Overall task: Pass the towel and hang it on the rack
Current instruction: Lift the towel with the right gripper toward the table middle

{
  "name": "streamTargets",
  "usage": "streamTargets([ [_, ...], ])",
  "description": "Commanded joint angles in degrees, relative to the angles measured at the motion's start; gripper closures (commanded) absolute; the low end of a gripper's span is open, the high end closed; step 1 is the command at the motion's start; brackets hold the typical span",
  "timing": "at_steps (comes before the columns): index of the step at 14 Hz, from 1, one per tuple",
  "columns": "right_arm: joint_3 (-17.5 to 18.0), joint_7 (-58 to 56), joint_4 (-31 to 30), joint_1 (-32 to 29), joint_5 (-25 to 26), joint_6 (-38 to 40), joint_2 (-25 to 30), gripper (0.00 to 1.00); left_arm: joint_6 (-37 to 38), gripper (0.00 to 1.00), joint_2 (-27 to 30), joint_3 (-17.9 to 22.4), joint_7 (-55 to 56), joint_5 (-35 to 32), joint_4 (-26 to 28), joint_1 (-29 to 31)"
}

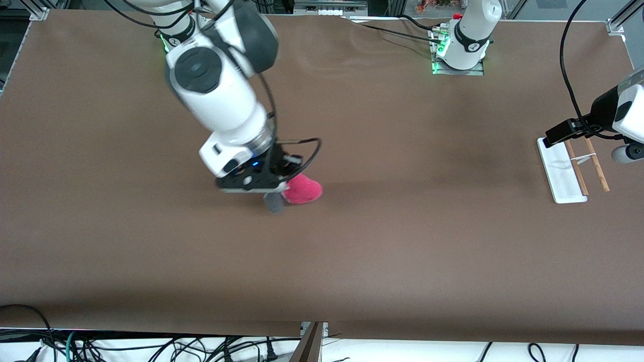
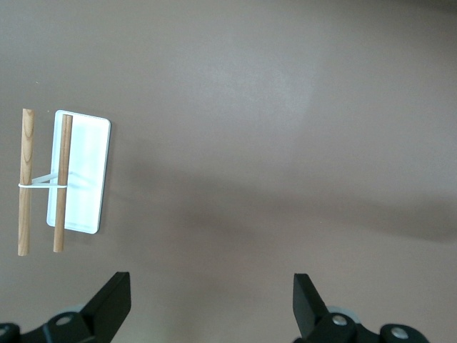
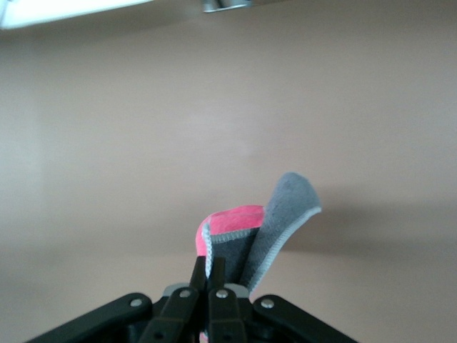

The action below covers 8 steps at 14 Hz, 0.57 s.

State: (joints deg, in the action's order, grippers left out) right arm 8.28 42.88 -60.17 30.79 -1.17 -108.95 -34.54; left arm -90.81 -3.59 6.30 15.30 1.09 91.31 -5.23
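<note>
- The right pincer is held high over the middle of the brown table, its fingers pressed together on an edge of the towel.
- In the front view the pincer's black body covers part of the towel; only a pink-red lump and a grey flap below it show, and the cloth is clear of the table.
- The right wrist view shows more: the towel is pinched between the closed fingertips, its pink face folded and a grey underside with pale edging curling up. The part below the fingertips is hidden.
- The left pincer hangs over bare table near the rack, fingers spread wide with nothing between them. In the front view that arm is cut off by the frame edge but its fingers are seen.
- The rack stands at the left arm's end of the table, well apart from the towel: a white base and two wooden rods, a thin white band across them. The arm covers its upper end.
</note>
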Motion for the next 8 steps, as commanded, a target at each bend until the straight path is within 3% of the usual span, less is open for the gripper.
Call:
streamTargets([
  [1,-0.5,6.1,0.6,3.6,0.2,-3.8,0.3,1.00,0.5,0.00,-0.7,0.2,0.6,-1.2,-1.6,-0.5],
  [8,-0.4,6.8,0.5,8.5,0.0,-6.7,0.3,1.00,0.5,0.00,-0.7,0.2,0.6,-1.2,-1.6,-0.5],
])
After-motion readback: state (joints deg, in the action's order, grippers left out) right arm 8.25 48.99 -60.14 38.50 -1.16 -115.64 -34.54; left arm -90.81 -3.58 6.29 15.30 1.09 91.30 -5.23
